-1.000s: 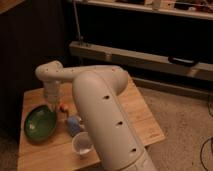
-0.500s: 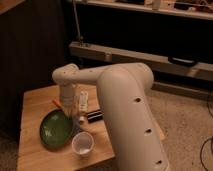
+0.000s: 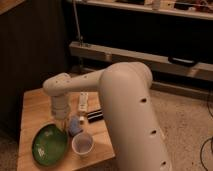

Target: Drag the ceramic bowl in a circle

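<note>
The green ceramic bowl (image 3: 49, 145) lies on the wooden table (image 3: 33, 108) at the front left, wide and shallow with a darker rim. My gripper (image 3: 60, 121) points down from the white wrist and meets the bowl at its far right rim. The bulky white arm (image 3: 125, 105) reaches in from the right and hides the table's right side.
A small white cup (image 3: 82, 144) stands just right of the bowl, close to its rim. A blue object (image 3: 75, 125) sits behind the cup, beside the gripper. A white oblong object (image 3: 83, 101) and a black one (image 3: 95, 116) lie further back. The table's front edge is near the bowl.
The bowl has moved right and then toward the table's front edge, with the gripper moving along at its rim. The cup has stayed in place.
</note>
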Tool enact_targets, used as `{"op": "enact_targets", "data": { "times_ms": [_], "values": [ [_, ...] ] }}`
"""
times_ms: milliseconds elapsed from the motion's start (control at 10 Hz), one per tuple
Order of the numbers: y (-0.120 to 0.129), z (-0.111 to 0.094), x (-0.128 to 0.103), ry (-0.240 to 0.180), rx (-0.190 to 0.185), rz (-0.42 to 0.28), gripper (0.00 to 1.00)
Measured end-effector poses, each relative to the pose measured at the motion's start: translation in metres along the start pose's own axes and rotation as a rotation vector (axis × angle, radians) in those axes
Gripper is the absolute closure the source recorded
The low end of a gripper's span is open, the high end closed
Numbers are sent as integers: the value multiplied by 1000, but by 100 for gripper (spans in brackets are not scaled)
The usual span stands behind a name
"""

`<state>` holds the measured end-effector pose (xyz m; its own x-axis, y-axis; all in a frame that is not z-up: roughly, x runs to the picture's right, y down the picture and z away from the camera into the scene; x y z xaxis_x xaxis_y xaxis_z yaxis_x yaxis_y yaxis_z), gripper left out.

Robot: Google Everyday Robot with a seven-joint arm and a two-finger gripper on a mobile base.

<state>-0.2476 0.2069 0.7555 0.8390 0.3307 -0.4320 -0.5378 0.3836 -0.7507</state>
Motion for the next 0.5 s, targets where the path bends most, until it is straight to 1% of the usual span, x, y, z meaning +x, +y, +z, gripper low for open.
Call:
{"op": "enact_targets", "data": {
  "times_ms": [100,200,300,400,500],
  "values": [
    [17,8,-13,14,-13,-39,100],
    [27,14,-25,23,-21,-65,100],
    [40,20,-47,30,-30,-98,100],
    [44,23,-60,29,-31,-107,100],
    [47,25,-78,24,-30,-115,100]
  ]
}}
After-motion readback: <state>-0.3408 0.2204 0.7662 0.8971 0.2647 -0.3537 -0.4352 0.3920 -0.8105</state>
